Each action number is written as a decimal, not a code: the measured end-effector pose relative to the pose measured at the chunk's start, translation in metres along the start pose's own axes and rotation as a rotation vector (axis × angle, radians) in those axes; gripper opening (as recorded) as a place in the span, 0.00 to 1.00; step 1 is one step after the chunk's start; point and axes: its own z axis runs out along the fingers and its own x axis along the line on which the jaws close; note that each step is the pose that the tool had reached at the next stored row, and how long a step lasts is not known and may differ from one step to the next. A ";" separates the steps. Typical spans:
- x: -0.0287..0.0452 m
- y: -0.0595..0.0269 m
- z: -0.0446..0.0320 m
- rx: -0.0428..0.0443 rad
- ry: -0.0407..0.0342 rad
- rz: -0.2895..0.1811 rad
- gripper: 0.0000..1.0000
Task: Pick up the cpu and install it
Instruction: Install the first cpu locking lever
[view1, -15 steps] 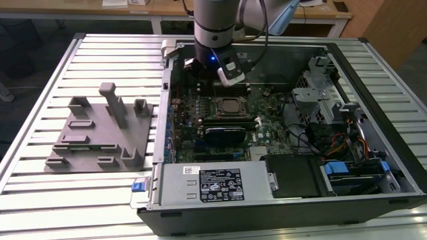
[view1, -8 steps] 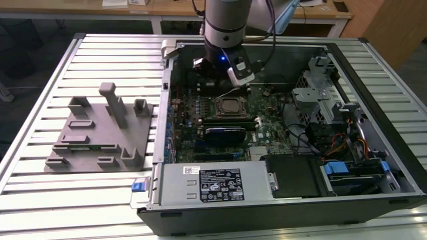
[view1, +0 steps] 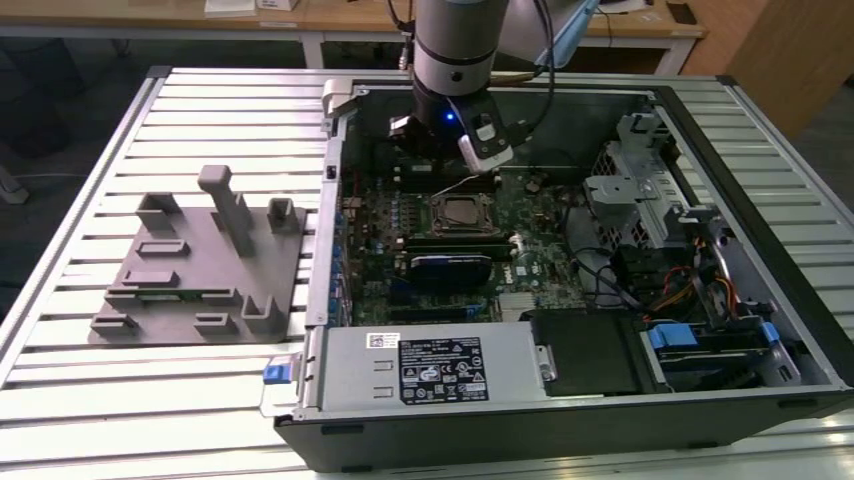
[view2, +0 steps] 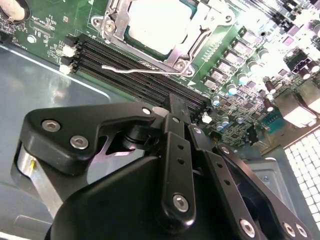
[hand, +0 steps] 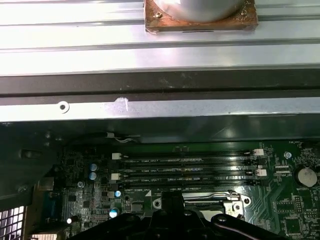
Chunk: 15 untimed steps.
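one cpu (view2: 155, 22) already sits in the socket (view2: 182, 59), gripper (view2: 175, 107) hovers near it with fingers (view2: 176, 131) pressed together, holding nothing.

cpu (view1: 461, 210) – small flat square chip, silver-grey metal top. Seated in socket frame (view1: 461, 196), roughly mid-motherboard (view1: 380, 215), inside open pc case (view1: 441, 440). Lying flat, top face up, not tilted afaict. In second wrist view, same cpu (view2: 155, 22) glaring near-white, edges tucked inside metal frame, far side cut off by picture edge. Sides running parallel to black memory slots (view2: 130, 59) just beside frame; thin wire lever (view2: 135, 69) lying over slots, close by.
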 end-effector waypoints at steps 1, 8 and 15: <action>0.0000 0.0000 0.0000 0.0000 -0.0001 0.000 0.11; 0.0000 -0.0004 0.0011 -0.0008 -0.0183 0.037 0.11; -0.0013 -0.0009 0.0033 -0.0012 -0.0308 0.076 0.11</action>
